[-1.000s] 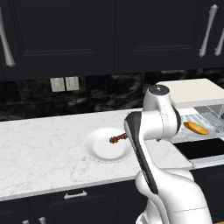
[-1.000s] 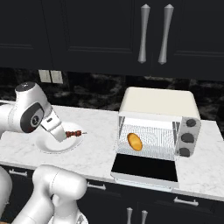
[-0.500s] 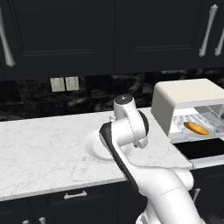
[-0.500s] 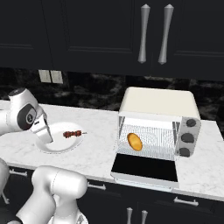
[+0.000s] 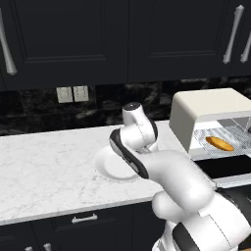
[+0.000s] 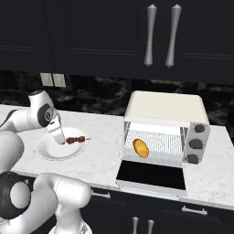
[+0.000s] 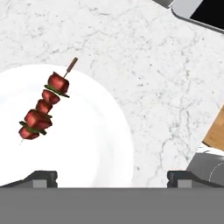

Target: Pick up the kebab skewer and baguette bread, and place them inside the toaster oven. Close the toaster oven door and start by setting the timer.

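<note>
Over the white plate (image 6: 55,151) at the left of the marble counter (image 5: 44,162) your gripper (image 7: 111,177) hangs with its fingers spread wide and nothing between them — the two dark tips sit far apart at the bottom of the hand view. You still have the kebab skewer (image 7: 43,105) to collect: it lies flat on the plate, meat chunks in a row, bare stick end pointing toward the plate's rim, and it sits off to one side of the line between your fingertips, not under it. So shift the hand across until the skewer's middle is centred between the fingers, turn the wrist so they close across the stick and not along it, then come straight down and pinch on the meat, where there is more to hold. The baguette bread (image 6: 140,148) already rests on the rack inside the toaster oven (image 6: 164,114), well to the right, and the toaster oven door (image 6: 153,176) lies folded down open — leave it so.
</note>
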Controlling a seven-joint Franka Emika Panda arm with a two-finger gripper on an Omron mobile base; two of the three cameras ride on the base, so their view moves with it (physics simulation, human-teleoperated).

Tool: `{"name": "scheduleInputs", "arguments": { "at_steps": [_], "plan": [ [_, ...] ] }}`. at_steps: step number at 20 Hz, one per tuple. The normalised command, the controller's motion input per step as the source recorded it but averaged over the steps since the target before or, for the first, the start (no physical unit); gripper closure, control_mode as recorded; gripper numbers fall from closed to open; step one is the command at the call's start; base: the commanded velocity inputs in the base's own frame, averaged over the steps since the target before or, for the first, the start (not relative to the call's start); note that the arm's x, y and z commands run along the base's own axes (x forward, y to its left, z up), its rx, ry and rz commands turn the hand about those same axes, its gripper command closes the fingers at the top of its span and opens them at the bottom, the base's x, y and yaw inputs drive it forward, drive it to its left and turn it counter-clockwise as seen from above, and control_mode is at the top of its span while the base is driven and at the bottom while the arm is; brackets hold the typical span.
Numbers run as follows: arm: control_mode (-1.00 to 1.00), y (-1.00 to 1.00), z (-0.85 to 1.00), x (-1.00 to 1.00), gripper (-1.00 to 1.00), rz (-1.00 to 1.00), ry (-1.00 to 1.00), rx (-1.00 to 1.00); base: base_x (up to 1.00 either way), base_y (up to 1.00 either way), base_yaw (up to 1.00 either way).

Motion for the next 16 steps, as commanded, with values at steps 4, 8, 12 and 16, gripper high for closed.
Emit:
{"name": "scheduleInputs", "arguments": {
  "at_steps": [4, 8, 12, 16],
  "plan": [
    [-1.0, 0.0, -0.45, 0.29, -1.0, 0.07, 0.17, 0.0, 0.0, 0.0, 0.0],
    [-1.0, 0.0, -0.36, 0.11, -1.0, 0.05, 0.08, -0.05, 0.0, 0.0, 0.0],
    [-1.0, 0.0, -0.02, 0.07, -1.0, 0.01, 0.0, -0.03, 0.0, 0.0, 0.0],
    [-1.0, 0.0, -0.07, 0.0, -1.0, 0.0, -0.06, 0.0, 0.0, 0.0, 0.0]
  ]
}}
